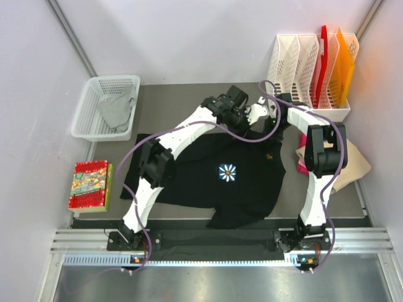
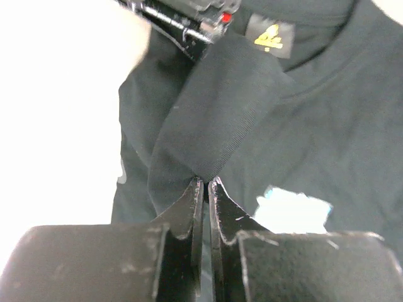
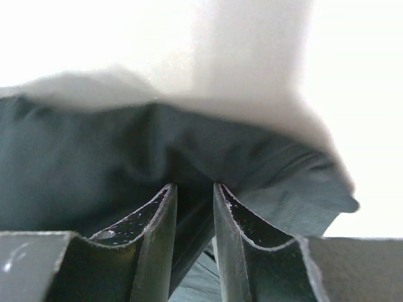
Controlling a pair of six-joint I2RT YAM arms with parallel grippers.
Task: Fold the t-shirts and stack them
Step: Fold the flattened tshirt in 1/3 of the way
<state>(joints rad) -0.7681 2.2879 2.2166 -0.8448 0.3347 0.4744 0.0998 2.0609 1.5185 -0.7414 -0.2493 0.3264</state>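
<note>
Left gripper (image 2: 205, 184), right gripper (image 3: 194, 192) on black t-shirt (image 1: 252, 182) edge

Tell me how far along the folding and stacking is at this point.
Done: the tan shirt and the pink shirt at the right are folded. In hand: the black t-shirt lies spread flat, the left tool pinching cloth by its collar, the right tool part open on black cloth. Left: folding it, plus the grey shirt in the basket.
</note>
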